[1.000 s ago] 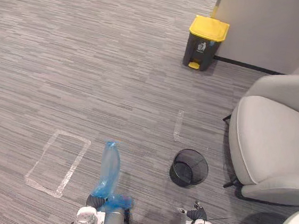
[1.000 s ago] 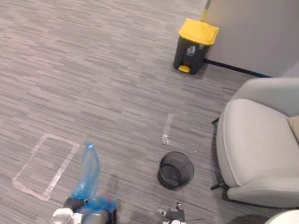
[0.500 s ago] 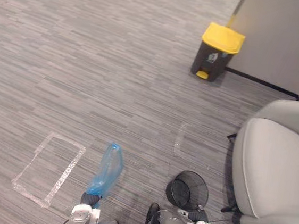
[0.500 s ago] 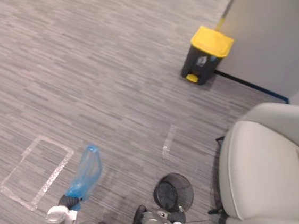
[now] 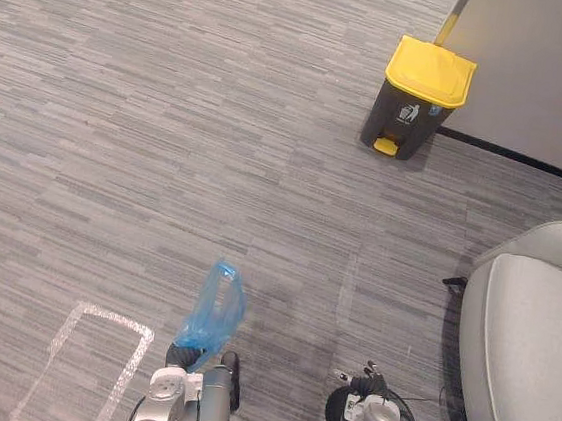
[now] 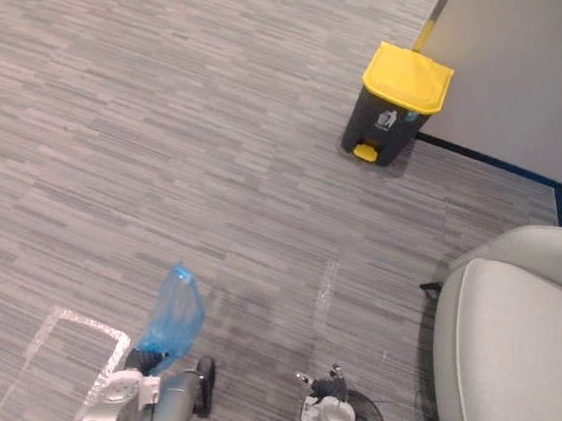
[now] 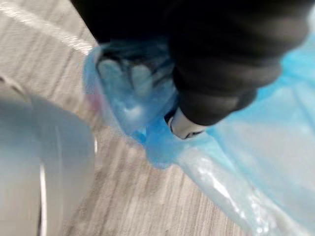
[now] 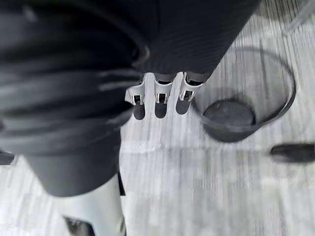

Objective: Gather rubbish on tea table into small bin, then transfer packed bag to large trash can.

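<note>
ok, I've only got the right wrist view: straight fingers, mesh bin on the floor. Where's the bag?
Observer: In the left hand, which is shut round the blue bag.
Operator: Large can in sight?
Observer: Yes. The can stands ahead to the right, against the wall, with its yellow lid shut.
Operator: Anything on my right?
Observer: A grey armchair.

One blue bag [image 5: 212,309], one yellow-lidded can [image 5: 420,100], one mesh bin [image 8: 229,114], one armchair [image 5: 532,358].
</note>
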